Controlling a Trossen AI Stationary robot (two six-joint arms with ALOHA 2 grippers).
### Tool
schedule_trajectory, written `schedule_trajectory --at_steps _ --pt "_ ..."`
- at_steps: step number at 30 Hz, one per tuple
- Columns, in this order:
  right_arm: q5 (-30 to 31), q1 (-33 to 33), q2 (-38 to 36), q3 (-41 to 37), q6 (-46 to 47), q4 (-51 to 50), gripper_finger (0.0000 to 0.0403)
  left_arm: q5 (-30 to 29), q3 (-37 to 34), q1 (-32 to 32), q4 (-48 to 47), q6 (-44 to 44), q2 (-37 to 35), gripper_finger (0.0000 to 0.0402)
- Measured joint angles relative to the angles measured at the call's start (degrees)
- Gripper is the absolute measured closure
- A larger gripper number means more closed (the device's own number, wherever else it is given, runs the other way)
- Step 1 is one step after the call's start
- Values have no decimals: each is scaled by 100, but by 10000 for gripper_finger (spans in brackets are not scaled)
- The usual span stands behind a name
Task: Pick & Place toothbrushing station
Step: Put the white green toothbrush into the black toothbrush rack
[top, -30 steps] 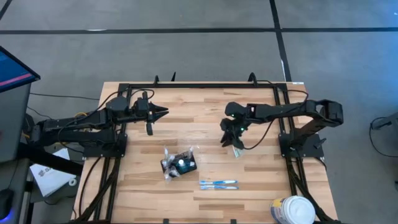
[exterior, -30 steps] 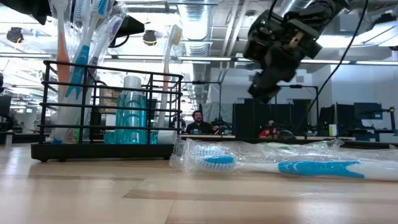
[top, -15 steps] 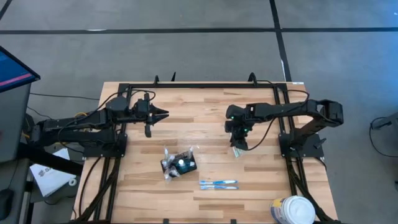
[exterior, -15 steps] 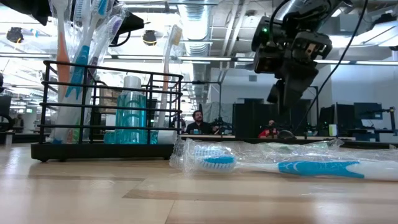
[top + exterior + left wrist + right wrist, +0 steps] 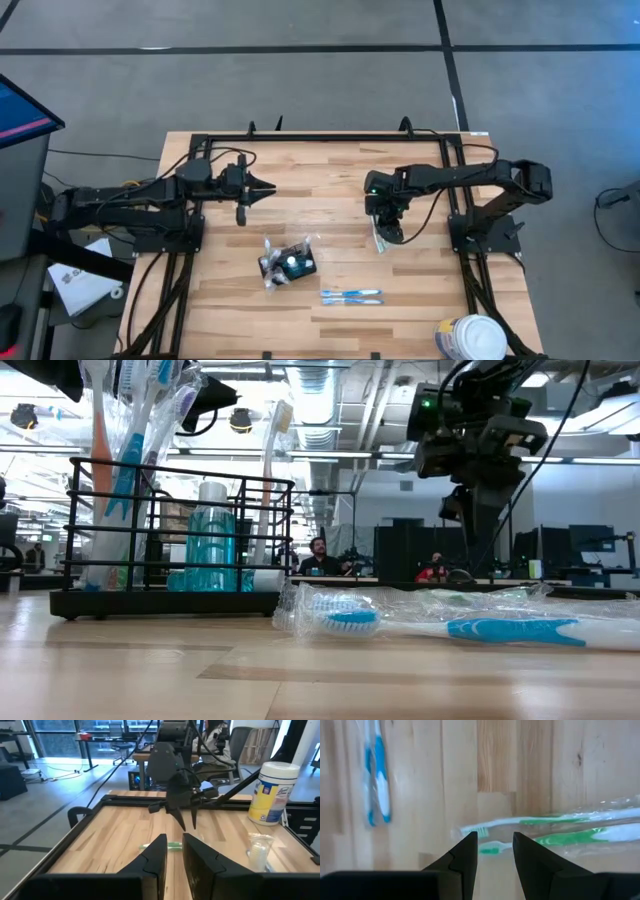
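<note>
the right gripper [image 5: 388, 232], fingers apart and empty, hangs over the packed green toothbrushes [image 5: 580, 827]. next it must descend and close; left gripper [image 5: 262, 186], narrowly parted and holding nothing, waits.

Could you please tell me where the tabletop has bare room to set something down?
Bare wood lies between the left claw and right claw, and along the near left edge beside the black wire toothbrushing station. It is crowded around the station, the wrapped blue toothbrushes and the wrapped green toothbrushes under the right claw.
</note>
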Motion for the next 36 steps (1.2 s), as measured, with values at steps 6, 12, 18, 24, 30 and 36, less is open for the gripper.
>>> schedule_trajectory --at_steps 6,12,18,24,30,36 --pt "309 217 0 2 -1033 -158 288 -1 1 0 4 0 0 349" --pt "539 527 0 4 -1973 -209 288 -2 1 2 9 0 0 349" --pt "1668 872 0 4 -2699 -229 288 -2 1 2 13 0 0 349" --pt "1853 1100 0 4 -3498 -236 288 -2 1 2 13 0 0 349" --pt "1860 1209 2 -35 -4115 -433 288 -2 1 2 13 0 0 349" --pt "2065 1296 9 -162 -4135 -472 288 -4 1 4 13 0 0 349"
